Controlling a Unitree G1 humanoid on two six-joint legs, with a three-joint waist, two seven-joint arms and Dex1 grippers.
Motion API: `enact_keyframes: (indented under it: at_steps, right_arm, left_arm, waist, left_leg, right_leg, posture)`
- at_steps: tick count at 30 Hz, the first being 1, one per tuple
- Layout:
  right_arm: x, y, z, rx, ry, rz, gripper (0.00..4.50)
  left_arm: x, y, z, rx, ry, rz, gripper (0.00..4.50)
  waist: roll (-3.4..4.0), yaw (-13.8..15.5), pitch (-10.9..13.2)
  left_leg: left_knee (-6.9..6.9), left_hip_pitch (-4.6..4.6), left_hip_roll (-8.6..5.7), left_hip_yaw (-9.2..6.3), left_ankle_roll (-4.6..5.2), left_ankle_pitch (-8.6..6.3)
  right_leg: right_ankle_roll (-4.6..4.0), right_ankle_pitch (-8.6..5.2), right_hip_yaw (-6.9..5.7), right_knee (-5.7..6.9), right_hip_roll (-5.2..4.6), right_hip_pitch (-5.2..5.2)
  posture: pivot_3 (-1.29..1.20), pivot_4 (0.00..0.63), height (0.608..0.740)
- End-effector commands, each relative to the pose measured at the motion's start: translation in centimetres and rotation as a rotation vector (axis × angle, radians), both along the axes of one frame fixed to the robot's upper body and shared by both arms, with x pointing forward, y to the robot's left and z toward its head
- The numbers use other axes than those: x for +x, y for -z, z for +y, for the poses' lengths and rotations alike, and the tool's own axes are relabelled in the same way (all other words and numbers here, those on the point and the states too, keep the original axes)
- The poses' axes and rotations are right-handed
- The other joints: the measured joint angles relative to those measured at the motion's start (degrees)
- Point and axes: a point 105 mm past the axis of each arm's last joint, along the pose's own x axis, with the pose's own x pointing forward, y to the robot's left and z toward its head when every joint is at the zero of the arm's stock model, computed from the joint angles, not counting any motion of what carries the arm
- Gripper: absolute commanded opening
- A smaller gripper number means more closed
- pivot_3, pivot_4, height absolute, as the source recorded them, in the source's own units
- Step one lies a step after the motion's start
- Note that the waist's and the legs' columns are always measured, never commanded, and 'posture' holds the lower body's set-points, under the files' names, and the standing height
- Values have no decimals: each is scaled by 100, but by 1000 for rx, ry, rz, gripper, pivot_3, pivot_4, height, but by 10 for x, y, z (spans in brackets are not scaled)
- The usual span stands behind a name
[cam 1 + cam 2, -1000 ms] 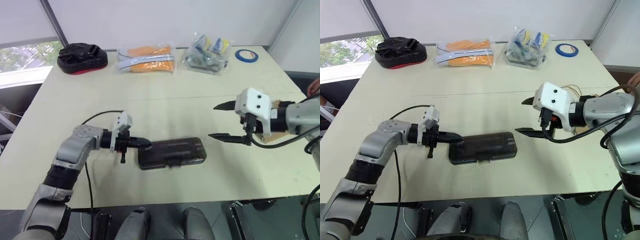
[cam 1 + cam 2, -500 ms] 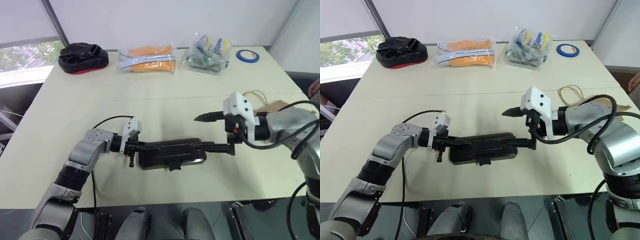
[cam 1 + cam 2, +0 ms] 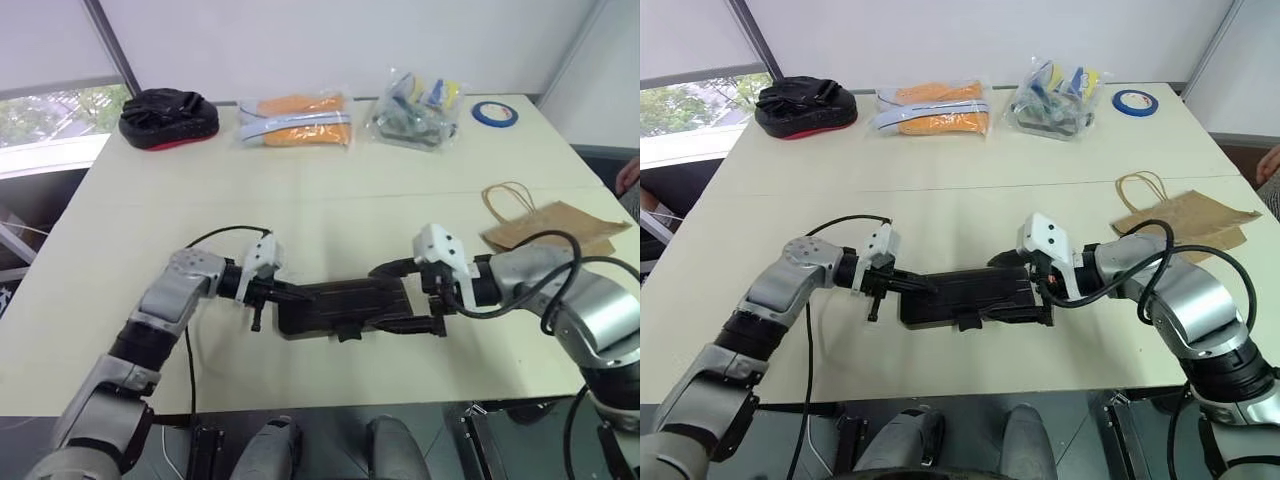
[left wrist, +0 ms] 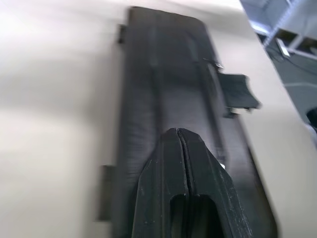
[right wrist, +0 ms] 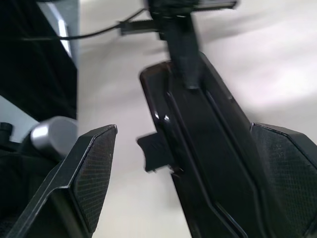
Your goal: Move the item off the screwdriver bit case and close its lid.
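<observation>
the right jaws (image 3: 1025, 290) gape wide, one finger on each long side of the screwdriver bit case (image 3: 965, 296), gripping nothing yet. the left jaws (image 3: 908, 283) are pressed together, tips resting on the lid (image 4: 163, 89) at the case's left end. the case lies on the table (image 3: 330, 210) with its long axis running left to right between the two arms, lid apparently down, latch tab toward the robot. the paper bag (image 3: 550, 225) lies well off to the right. the right arm looks better placed to squeeze it closed.
</observation>
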Motion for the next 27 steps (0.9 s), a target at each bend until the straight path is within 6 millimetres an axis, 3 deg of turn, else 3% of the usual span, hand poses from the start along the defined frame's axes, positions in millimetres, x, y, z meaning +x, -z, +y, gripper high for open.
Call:
enact_keyframes:
  at_steps: [1, 4, 8, 9, 16, 27]
  right_arm:
    - [-5, -7, 8, 50, -45, 20, 3941]
    - [-3, -3, 13, 72, -48, 46, 2679]
    - [2, 6, 19, 98, -33, 105, 415]
    - [3, 10, 21, 98, -26, 126, 25]
    - [-6, 38, 32, 58, -42, 193, 25]
    - [-11, 62, 32, -20, 5, 193, 25]
  left_arm:
    - [18, -23, 0, -66, -69, -13, 0]
    - [30, -39, -7, -99, -83, -36, 0]
    - [40, -43, -15, -90, -79, -63, 0]
    - [42, -41, -17, -82, -77, -65, 0]
    - [48, -21, -30, -31, -67, -73, 0]
    - [46, -13, -53, -49, -30, -57, 0]
  waist:
    - [-4, -8, 3]
    - [-16, -5, 10]
    - [-17, -14, 10]
    - [-17, -18, 10]
    - [-18, -15, 11]
    - [-20, -15, 12]
  left_leg:
    - [0, -1, 0, 0, 0, 0]
    - [3, -17, 0, -3, -1, 0]
    - [4, -20, -2, -3, -1, 0]
    - [3, -20, -2, -3, -1, 0]
    - [3, -22, -4, -3, -1, 0]
    - [5, -23, -13, -4, -1, 0]
  right_leg:
    - [0, 0, 0, 0, 0, -1]
    - [1, 0, -4, 2, 0, -16]
    - [1, 0, -4, 1, -1, -17]
    - [1, 0, -5, 1, 0, -17]
    - [1, 0, -5, 2, 0, -21]
    - [1, 1, -5, 3, -1, -21]
  posture:
    - [0, 150, 740]
    - [0, 150, 740]
    - [0, 150, 740]
    - [0, 150, 740]
    - [0, 150, 740]
    - [0, 150, 740]
